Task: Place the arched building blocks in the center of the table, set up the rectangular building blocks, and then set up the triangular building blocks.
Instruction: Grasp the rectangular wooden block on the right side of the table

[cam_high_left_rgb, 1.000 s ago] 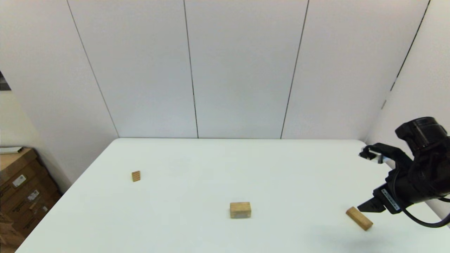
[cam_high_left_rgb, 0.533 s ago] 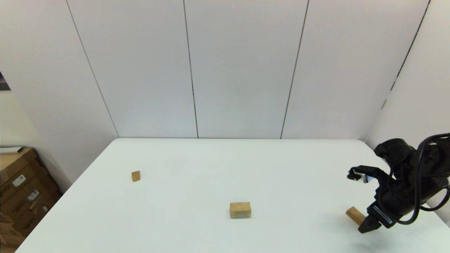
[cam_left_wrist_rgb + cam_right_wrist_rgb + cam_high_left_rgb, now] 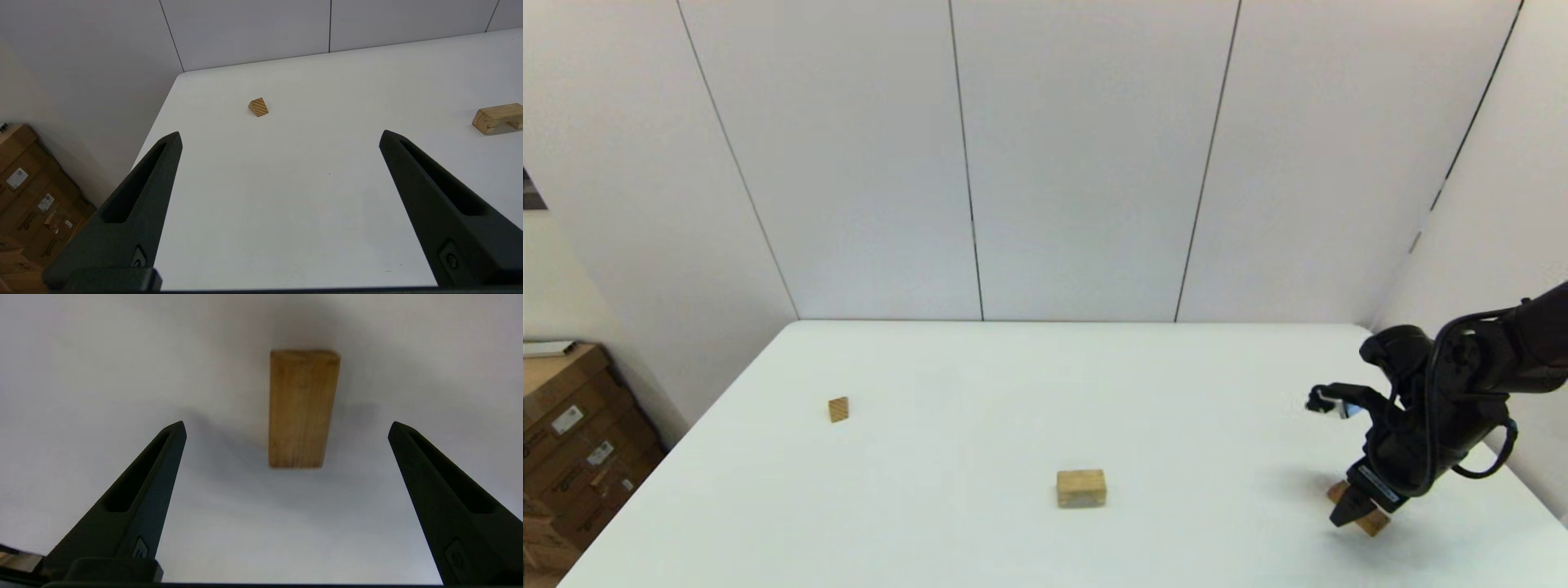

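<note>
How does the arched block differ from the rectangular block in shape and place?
The arched block is short, chunky and hollowed underneath; the rectangular block is a long, slim, plain bar. The arched one sits mid-table alone; the rectangular one lies beneath the open right gripper. Both are light wood.

Matte black right arm (image 3: 1445,408), looping black cable, tapered slotted fingers (image 3: 139,498) with small screws.

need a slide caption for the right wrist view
Open right claw poised above the flat-lying rectangular block on the white table.
</note>
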